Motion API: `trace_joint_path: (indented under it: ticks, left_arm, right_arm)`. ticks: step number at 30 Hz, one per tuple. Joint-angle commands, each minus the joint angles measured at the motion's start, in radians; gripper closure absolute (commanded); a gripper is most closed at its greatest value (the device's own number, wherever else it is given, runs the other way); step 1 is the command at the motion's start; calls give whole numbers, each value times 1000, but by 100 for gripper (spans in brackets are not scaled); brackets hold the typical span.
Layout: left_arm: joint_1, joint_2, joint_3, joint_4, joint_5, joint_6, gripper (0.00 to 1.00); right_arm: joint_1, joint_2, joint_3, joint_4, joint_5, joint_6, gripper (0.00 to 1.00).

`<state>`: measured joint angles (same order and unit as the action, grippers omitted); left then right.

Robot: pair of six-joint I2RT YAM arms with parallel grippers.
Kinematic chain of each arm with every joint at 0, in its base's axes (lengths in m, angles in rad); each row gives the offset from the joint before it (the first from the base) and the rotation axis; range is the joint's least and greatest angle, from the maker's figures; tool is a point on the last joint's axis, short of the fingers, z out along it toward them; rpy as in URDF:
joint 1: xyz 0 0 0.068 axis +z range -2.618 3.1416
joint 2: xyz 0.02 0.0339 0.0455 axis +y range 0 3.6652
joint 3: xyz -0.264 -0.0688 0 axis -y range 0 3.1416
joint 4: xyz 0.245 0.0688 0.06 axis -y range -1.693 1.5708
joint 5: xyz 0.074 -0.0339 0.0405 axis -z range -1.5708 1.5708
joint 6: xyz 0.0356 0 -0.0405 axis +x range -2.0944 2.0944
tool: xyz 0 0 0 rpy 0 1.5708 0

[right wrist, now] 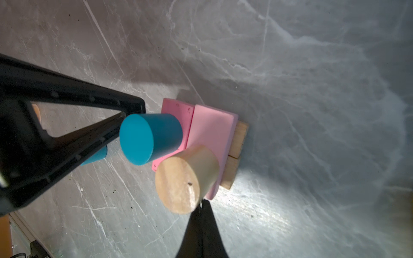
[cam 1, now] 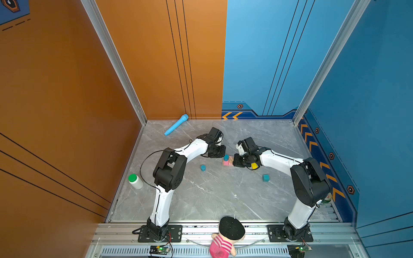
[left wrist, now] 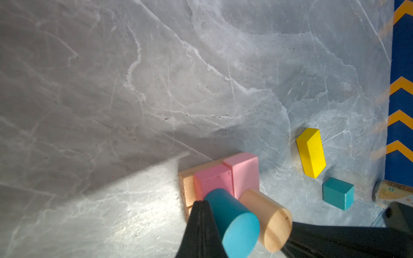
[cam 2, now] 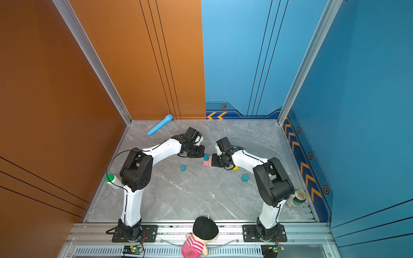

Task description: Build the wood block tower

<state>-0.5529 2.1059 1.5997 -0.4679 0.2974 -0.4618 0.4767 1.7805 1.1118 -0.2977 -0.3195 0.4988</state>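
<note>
The tower (cam 1: 228,161) (cam 2: 207,161) stands mid-table: tan bars (right wrist: 238,143) at the bottom, two pink bars (left wrist: 244,170) (right wrist: 212,134) across them, and a blue cylinder (left wrist: 232,219) (right wrist: 147,138) and a tan cylinder (left wrist: 268,221) (right wrist: 183,183) upright on the pink. My left gripper (left wrist: 202,203) (cam 1: 223,154) is shut and empty, its tip against the blue cylinder's side. Shut and empty too, my right gripper (right wrist: 203,202) (cam 1: 234,161) has its tip beside the tan cylinder. Loose on the table lie a second blue cylinder (cam 1: 203,167), a yellow bar (left wrist: 311,152) and a teal cube (left wrist: 338,193) (cam 1: 265,177).
A light-blue toy microphone (cam 1: 176,125) lies at the back left. A white bottle (cam 1: 135,181) with a green cap stands at the left edge. A green can (cam 2: 299,196) sits by the right arm's base. A pink-striped doll (cam 1: 228,236) leans on the front rail.
</note>
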Motion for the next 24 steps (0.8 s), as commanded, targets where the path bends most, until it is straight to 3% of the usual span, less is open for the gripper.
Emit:
trace_joint_path:
  ticks: [1,24]
  left_arm:
    - [-13,-35,6,-29,19,22,100]
    - [-17,-56,-18,-32,6,26,100]
  right_arm:
    - [-7,16,29,12,-15,15,100]
    - [-13,26,40,16,-10,20,100]
